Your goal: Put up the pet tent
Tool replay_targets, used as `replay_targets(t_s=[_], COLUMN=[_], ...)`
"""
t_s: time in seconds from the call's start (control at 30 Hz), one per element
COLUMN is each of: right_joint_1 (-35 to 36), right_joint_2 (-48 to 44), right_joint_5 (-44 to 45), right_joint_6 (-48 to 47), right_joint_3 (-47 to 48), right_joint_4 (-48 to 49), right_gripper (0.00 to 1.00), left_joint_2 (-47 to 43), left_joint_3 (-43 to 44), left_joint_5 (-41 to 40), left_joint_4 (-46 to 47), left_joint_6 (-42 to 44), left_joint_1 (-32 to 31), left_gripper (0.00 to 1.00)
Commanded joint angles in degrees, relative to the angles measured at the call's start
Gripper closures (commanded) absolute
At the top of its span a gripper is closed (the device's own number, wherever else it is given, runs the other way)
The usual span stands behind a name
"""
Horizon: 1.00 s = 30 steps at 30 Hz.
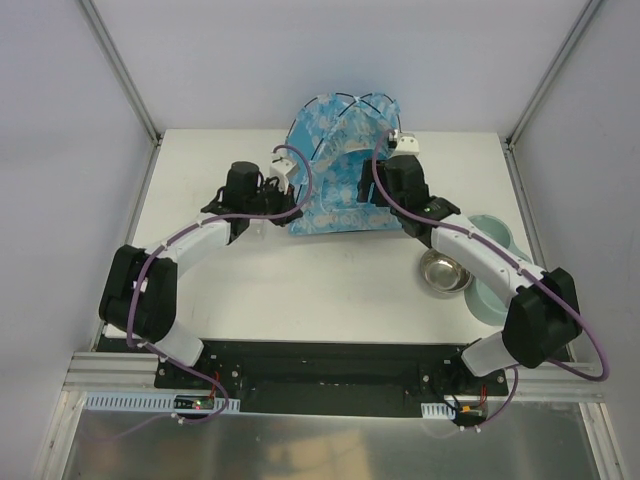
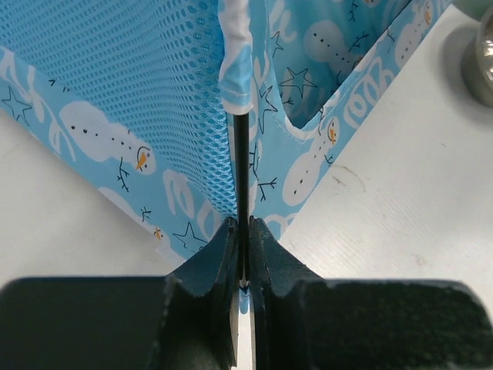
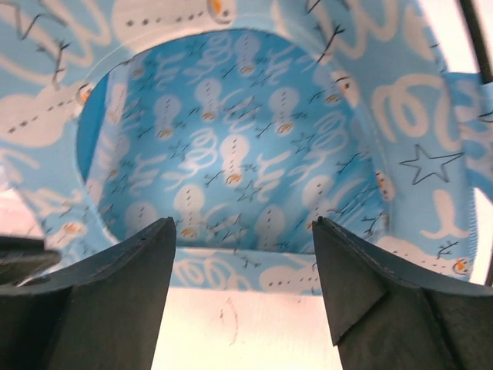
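Here the pet tent [image 1: 340, 170] stands at the far middle of the white table [image 1: 300, 290], its light-blue fabric printed with pale snowmen and stars. Thin black poles [image 1: 350, 100] arch over its top and cross there. In the left wrist view a mesh panel [image 2: 131, 77] fills the tent's side, and one black pole [image 2: 241, 177] runs down out of a fabric sleeve at the corner.

The left gripper [image 2: 242, 231] is clamped tight on that pole, its dark fingers [image 2: 212, 262] pressed against it from both sides well above the table.

The right gripper [image 3: 243, 231] sits at the tent's right side, facing the rounded doorway [image 3: 231, 139], through which the printed inner wall shows. Its jaws stand wide apart and nothing is between them.

To the right of the tent, near the right arm, a shiny metal bowl [image 1: 445, 272] rests on the table, touching a pale green dish [image 1: 495, 240].
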Motion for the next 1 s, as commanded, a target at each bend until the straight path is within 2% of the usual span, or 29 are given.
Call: replay_targets(t_s=[0.0,0.1,0.27,0.37,0.47,0.73,0.87,0.97], right_joint_1=[-0.2,-0.1,-0.3,-0.5,-1.2,-1.5,-1.0,0.2], right_joint_2=[-1.2,1.4,9.6,14.0,16.5,23.2,24.5,24.3], right_joint_5=[-5.9,1.1,9.6,15.7,19.5,28.6,30.9,32.6], right_joint_6=[1.7,4.2,3.1,3.0,3.4,1.9,-0.7,-7.4], right_joint_3=[2.3,2.8,3.9,5.4,6.0,6.4,7.0,6.2], right_joint_4=[-2.6,-3.3,0.1,1.2,1.3,0.4,0.3,4.3], right_gripper=[0.25,0.39,0.61,0.70,0.76,0.76,0.68,0.59], left_joint_2=[1.1,1.2,1.3,1.2,0.8,0.1,0.5,1.0], left_joint_3=[3.5,4.0,3.5,3.5,3.7,4.9,5.7,6.3], left_joint_5=[-3.2,-3.1,-1.4,-0.7,-0.7,-1.2,-1.0,-0.9], left_joint_4=[2.3,1.3,0.4,-0.2,-1.1,-3.1,-3.8,-4.0], left_joint_6=[3.2,4.0,4.0,3.7,3.9,4.2,4.2,4.3], left_joint_1=[-0.1,-0.1,-0.1,-0.1,-0.1,0.3,0.7,0.8], left_gripper=[1.00,1.00,1.00,1.00,1.00,1.00,1.00,1.00])
